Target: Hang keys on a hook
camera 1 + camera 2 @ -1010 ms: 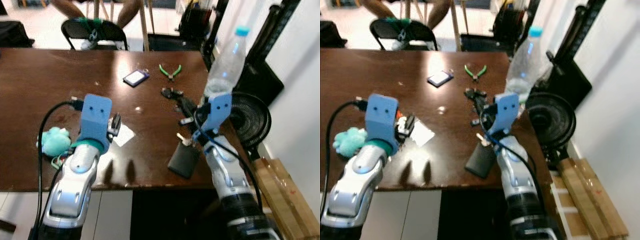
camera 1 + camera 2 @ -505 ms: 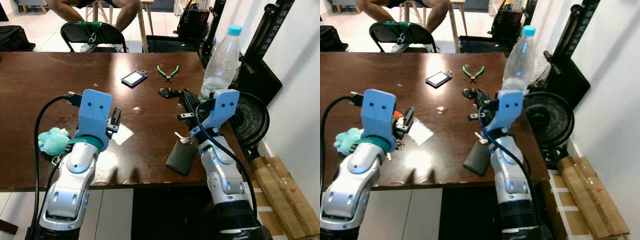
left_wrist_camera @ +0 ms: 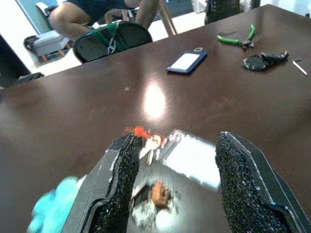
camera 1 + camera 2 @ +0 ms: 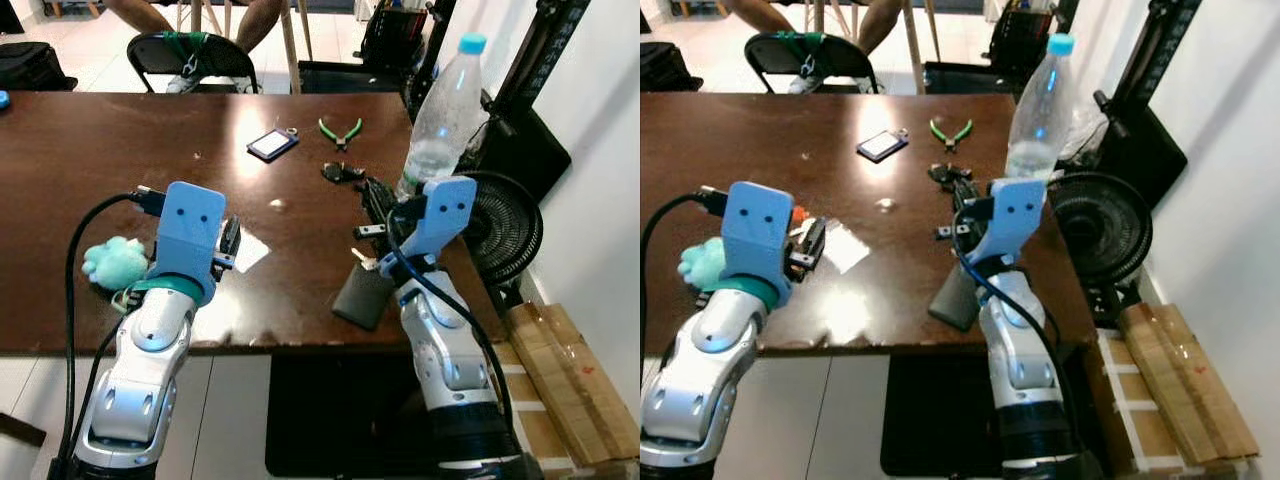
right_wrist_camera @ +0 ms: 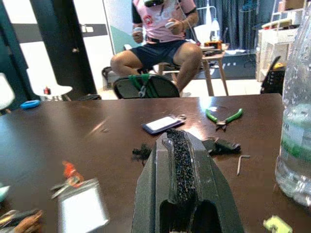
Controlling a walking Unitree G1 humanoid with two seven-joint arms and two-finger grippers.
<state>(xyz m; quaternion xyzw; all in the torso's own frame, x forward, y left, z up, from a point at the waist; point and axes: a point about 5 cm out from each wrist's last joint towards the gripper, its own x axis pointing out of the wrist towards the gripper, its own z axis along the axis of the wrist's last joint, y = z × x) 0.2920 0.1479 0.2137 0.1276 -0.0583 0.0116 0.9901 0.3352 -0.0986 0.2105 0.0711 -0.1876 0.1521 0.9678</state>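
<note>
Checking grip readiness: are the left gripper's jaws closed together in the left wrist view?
No, the left gripper has its jaws spread wide apart above the brown table, with the keys lying between them.

table centre [image 4: 120, 160] — bare | right edge — bottle [image 4: 440, 110], pliers [image 4: 341, 132] crowd
</note>
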